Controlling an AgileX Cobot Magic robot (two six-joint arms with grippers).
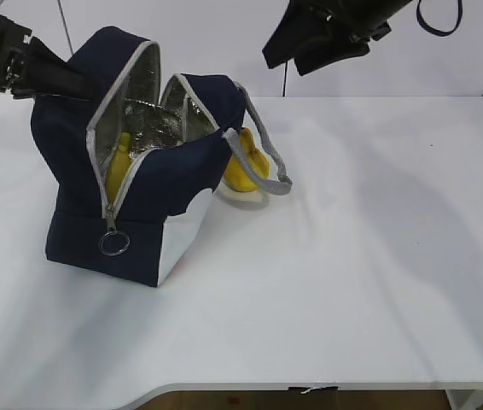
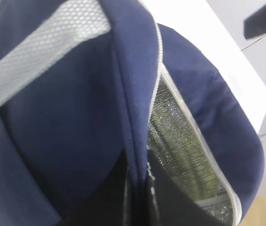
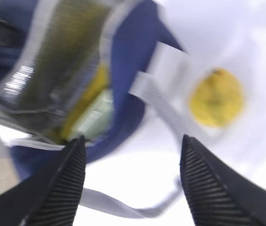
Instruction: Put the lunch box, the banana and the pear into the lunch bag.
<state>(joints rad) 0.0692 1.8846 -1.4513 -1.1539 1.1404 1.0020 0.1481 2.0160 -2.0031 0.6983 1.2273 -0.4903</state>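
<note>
Standing on the white table (image 1: 352,282), the lunch bag (image 1: 152,192) is unzipped, and its silver foil lining (image 1: 143,120) is exposed through the mouth.

Left gripper (image 1: 32,68): clenched on the upper rear edge of the lunch bag. In the left wrist view, navy fabric and the grey zipper edge (image 2: 154,84) run directly into the closed jaws at the bottom of the frame, and a grey webbing handle (image 2: 39,56) crosses above and to the left of them. The held flap stands raised, keeping the mouth wide.

Right gripper (image 3: 130,188): released, jaws spread wide apart with nothing between them. It hangs above the scene, well clear of the table. In the exterior view its dark body (image 1: 322,34) and parted fingers are visible near the top edge.

Positions relative to the open right jaws:
- The banana (image 3: 88,96) lies inside the bag, ahead of the left fingertip (image 3: 72,160). It also shows as a yellow strip through the bag opening in the exterior view.
- The lunch box (image 3: 95,115), identified by its pale green lid, lies inside the bag just beside the banana.
- The pear (image 3: 216,98) rests on the table outside the bag, ahead of the right fingertip (image 3: 196,160). In the exterior view it sits just behind the bag, under the second grey handle (image 1: 263,154).

The right wrist view is motion-blurred, so finer detail cannot be told.
</note>
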